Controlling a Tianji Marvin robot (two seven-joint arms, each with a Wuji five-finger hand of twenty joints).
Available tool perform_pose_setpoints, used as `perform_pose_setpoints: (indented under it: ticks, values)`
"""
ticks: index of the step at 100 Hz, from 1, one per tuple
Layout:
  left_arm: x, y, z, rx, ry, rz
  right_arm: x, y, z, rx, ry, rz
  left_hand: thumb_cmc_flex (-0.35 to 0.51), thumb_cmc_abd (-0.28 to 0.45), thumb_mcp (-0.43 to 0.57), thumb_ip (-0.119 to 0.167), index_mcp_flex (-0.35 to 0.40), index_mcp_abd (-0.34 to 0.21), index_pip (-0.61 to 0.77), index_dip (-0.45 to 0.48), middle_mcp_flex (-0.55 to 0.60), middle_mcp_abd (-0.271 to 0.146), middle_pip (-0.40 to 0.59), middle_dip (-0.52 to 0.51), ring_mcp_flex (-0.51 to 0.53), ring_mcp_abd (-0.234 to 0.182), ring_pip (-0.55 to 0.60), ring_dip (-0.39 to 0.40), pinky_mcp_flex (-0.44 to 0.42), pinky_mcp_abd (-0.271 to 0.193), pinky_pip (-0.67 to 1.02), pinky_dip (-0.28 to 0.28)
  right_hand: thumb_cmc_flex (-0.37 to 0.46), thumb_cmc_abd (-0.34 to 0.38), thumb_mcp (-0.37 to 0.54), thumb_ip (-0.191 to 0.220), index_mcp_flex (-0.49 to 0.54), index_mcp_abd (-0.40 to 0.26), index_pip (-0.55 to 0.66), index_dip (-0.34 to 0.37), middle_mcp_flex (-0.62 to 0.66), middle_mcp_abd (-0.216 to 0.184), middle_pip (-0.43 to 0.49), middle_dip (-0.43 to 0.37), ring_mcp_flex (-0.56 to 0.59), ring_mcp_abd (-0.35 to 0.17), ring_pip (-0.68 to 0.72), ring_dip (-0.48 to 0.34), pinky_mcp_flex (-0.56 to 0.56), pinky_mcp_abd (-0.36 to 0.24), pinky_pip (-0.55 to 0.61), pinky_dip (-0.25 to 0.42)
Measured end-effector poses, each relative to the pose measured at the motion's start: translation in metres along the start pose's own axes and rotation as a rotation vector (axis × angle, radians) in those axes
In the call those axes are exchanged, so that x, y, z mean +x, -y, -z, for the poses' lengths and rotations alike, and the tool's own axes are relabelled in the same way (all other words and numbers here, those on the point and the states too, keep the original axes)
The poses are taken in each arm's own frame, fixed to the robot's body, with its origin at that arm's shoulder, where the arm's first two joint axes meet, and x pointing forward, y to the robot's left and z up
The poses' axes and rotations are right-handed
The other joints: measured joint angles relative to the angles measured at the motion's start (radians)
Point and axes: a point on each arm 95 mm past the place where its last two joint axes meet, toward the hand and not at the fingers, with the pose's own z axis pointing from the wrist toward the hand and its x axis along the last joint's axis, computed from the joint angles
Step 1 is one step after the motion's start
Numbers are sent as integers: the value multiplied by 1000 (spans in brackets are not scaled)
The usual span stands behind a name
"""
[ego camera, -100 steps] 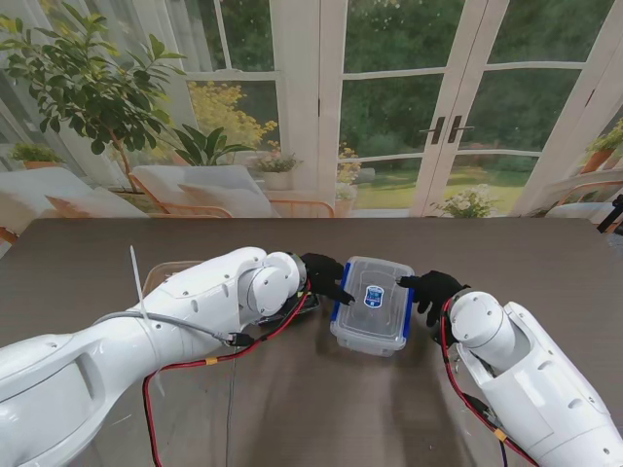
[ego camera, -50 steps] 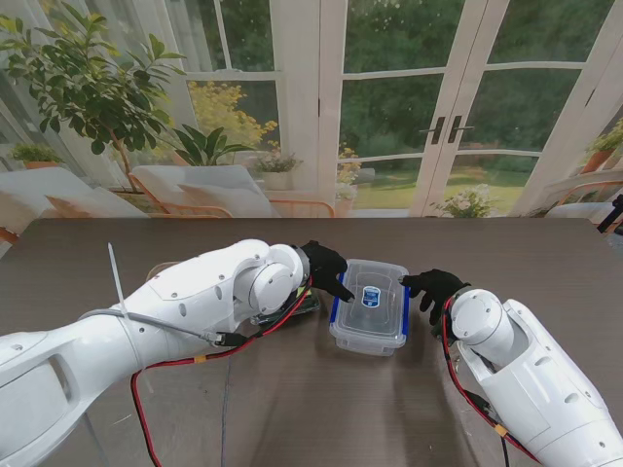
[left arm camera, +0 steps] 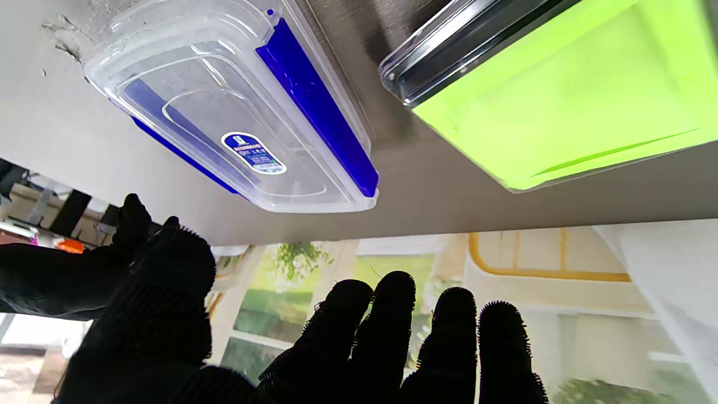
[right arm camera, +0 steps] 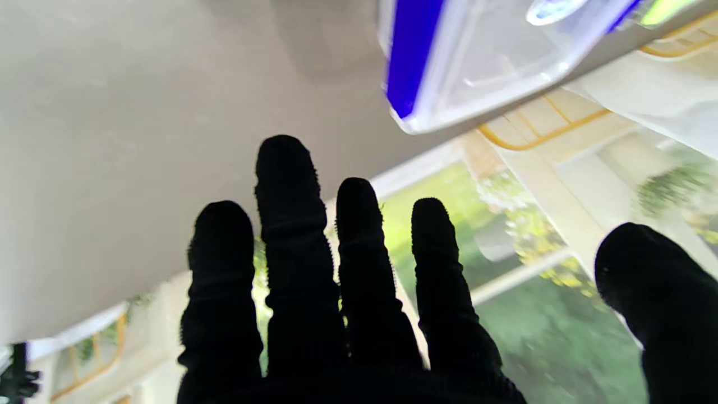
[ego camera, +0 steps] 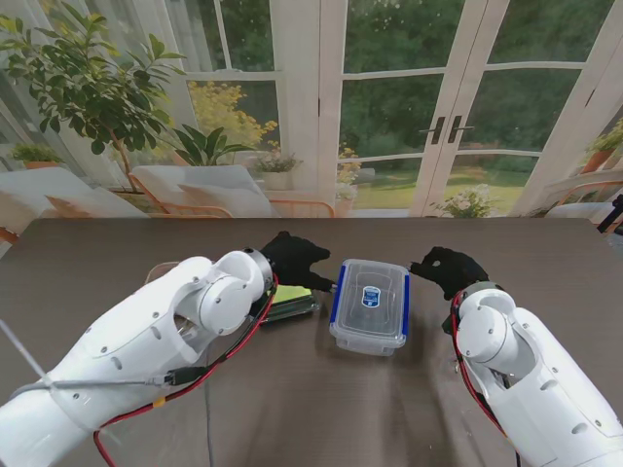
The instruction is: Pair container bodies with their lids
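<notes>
Glass doors and garden greenery fill the upper half of the stand view, with a dark brown worktop (ego camera: 292, 409) spread across the lower half.

On the left hand (ego camera: 292, 259), the black-gloved fingers (left arm camera: 392, 331) are spread and straight, holding nothing; in the left wrist view four fingertips and the thumb stand apart with only the room behind them. This hand hovers just left of centre in the stand view, clear of the boxes. The right hand (ego camera: 448, 269) sits right of centre, its fingers (right arm camera: 291, 224) likewise splayed and empty, apart from anything.

Between the two hands, at the centre of the frame, rests the clear container (ego camera: 370, 304) with its transparent lid on, blue clips along both long sides and a small blue label on top. It touches neither hand. Just beside it, toward the left of the frame and partly hidden by the left forearm, lies a lime-green box (ego camera: 292, 297) with a dark rim; the left wrist view shows it near the clear container but not touching. White arms with red cables rise from both lower corners.
</notes>
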Motion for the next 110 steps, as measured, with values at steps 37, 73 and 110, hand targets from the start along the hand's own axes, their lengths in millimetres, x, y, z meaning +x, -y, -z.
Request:
perform_pose_setpoints:
  ticks: [37, 73, 110]
  values:
    - [-23, -13, 80, 160, 22, 154, 23, -18, 40, -69, -273, -83, 19, 0, 0, 1, 2, -6, 17, 9, 0, -7, 0, -5, 0, 0, -25, -15, -1, 0, -61, -15, 2, -13, 44, 0, 0, -27, 0, 0, -73, -30, -65, -74, -122, -14, -203, -74, 0, -7, -97, -35]
    - [-24, -43, 130, 324, 13, 273, 23, 0, 76, -70, -462, -199, 18, -2, 99, 1, 3, -6, 25, 14, 0, -7, 0, -26, 0, 0, -48, -26, -1, 0, -159, -24, 26, -74, 47, 0, 1, -39, 0, 0, -99, -48, -77, -88, -175, -22, -313, -117, 0, -7, -162, -40]
    - [-16, -82, 161, 447, 22, 375, 15, 28, 98, -83, -523, -228, 19, -66, 154, 1, 40, -6, 44, 26, 0, -7, 0, -28, 1, 0, -49, -28, 27, 5, -254, -24, 26, -73, 46, -1, 4, -43, 0, 0, -99, -58, -77, -90, -175, -27, -337, -129, 0, -7, -194, -57]
